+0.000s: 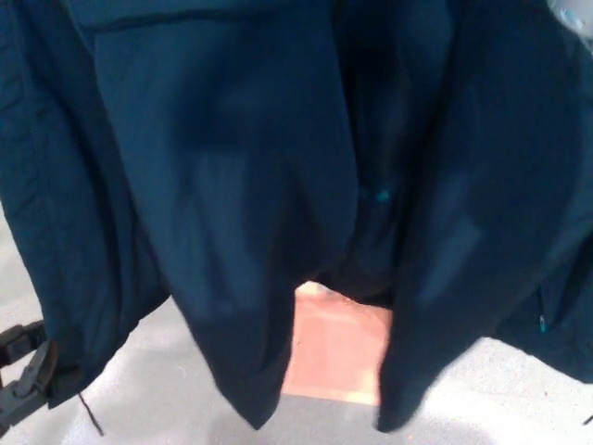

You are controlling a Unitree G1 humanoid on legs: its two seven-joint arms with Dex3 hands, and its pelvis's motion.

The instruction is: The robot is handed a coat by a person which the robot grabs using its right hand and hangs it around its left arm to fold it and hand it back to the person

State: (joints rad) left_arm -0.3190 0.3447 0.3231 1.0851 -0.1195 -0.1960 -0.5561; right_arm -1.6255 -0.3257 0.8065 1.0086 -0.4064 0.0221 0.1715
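Note:
A dark blue coat (241,185) hangs close in front of the head view and fills most of it. Its panels droop in long folds, with a small teal mark (381,196) on the inner lining. My left hand (26,371) shows at the bottom left edge, just beside the coat's left hem, its black fingers apart with nothing between them. My right hand is out of view.
Below the coat lies a grey floor (139,399) with an orange square mat (338,357) partly covered by the hanging panels. A pale piece of something (576,11) peeks in at the top right corner.

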